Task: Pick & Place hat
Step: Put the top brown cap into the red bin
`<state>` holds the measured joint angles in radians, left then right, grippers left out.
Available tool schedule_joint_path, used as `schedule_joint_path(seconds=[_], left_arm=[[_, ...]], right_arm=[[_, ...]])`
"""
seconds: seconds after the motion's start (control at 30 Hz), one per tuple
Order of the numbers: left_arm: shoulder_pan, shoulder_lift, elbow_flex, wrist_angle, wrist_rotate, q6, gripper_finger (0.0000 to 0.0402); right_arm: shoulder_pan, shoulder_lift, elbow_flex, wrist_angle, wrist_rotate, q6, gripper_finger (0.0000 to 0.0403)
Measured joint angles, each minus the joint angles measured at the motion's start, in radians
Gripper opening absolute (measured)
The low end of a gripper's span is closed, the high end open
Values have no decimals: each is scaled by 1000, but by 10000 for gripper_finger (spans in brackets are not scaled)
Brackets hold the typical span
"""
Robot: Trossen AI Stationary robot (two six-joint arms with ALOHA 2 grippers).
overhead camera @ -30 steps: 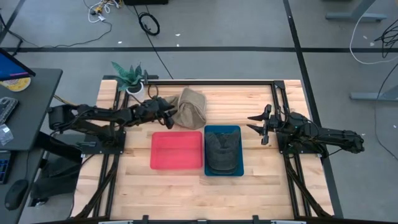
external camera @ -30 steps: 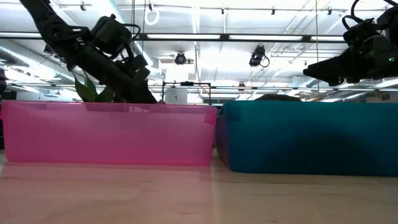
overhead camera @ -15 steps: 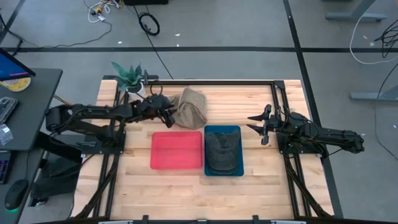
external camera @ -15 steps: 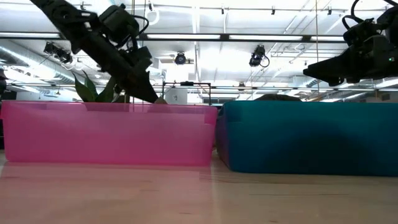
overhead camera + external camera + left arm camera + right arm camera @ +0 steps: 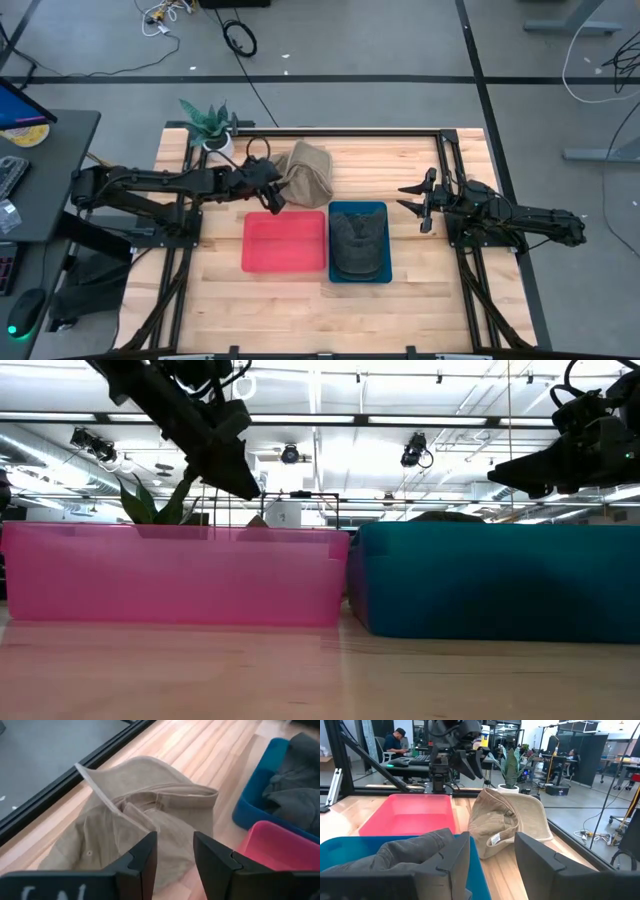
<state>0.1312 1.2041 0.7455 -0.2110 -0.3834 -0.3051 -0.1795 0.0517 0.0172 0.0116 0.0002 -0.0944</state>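
Tan cloth, crumpled and with its brim tilted up, the hat point(image 5: 306, 173) is lying on the wooden table point(image 5: 420, 290) just behind the pink bin point(image 5: 284, 241), toward the table's far edge. In the right wrist view the hat point(image 5: 507, 822) is sitting apart from the pink bin point(image 5: 410, 814), with a small white label showing inside its crown.

Hovering just beside the hat, above the pink bin's far edge, the left gripper point(image 5: 272, 190) is holding its fingers spread with nothing between them; in the left wrist view the two dark fingers point(image 5: 144, 862) are framing the hat point(image 5: 145, 827) below without touching it. In the low view this gripper point(image 5: 228, 460) is hanging well above the pink bin point(image 5: 175, 575).

Touching the pink bin's side, the blue bin point(image 5: 359, 243) is holding a dark grey hat point(image 5: 357, 238).

Beyond the blue bin from the pink bin, the right gripper point(image 5: 422, 203) is waiting above the table with its fingers spread and holding nothing.

A potted plant point(image 5: 209, 125) is standing behind the pink bin, at the table's far corner.
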Motion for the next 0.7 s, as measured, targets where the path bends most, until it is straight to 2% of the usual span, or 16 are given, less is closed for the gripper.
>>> schedule_joint_path(seconds=[0.17,0.27,0.5,0.7], left_arm=[[-11,10,1,-38,-45,-25,130],[1,54,0,-53,-49,-26,130],[48,199,1,30,-42,-15,130],[101,247,0,24,-103,2,128]], right_arm=[[0,0,0,0,0,0,160],[0,0,0,-1,0,0,160],[0,0,0,0,0,-4,160],[0,0,0,1,0,-7,160]])
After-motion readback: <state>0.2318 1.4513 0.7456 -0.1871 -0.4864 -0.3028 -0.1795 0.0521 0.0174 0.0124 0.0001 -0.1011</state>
